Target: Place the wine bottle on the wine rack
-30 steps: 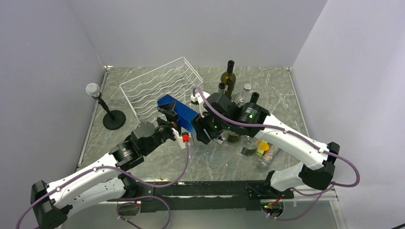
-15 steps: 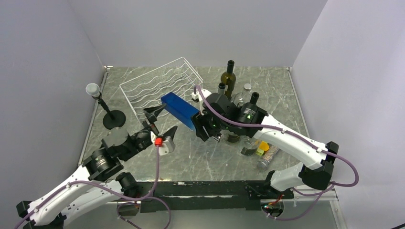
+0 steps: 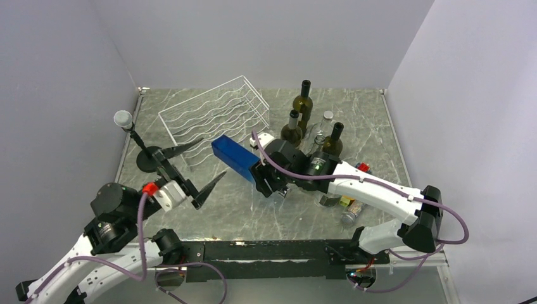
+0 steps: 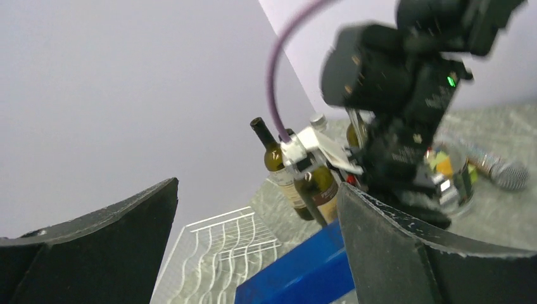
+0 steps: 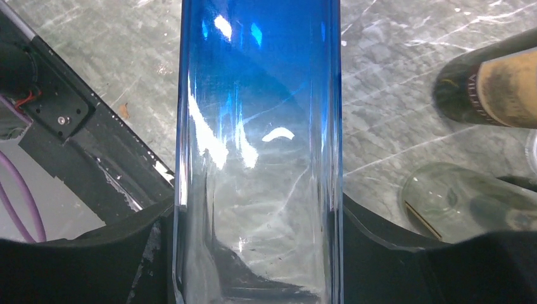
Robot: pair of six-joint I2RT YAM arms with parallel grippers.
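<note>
I'm at a grey marble-look tabletop point(image 3: 380, 126) w/ white veins, boxed in on 3 sides by plain pale lilac walls point(image 3: 266, 38). Light's soft & even imo.

The white-shelled left arm point(image 3: 95, 263) and right arm point(image 3: 373, 188) have black cylindrical joints and trailing purple cables point(image 3: 453, 221). A red collar point(image 3: 149, 188) sits behind the left's black pointed fingers point(image 3: 183, 147); a green light point(image 4: 451, 80) marks the right wrist.

Black microphone stand point(image 3: 151, 159) upright near the marble table's point(image 3: 367, 114) left edge; a microphone point(image 4: 506, 174) lies toward its right.
</note>
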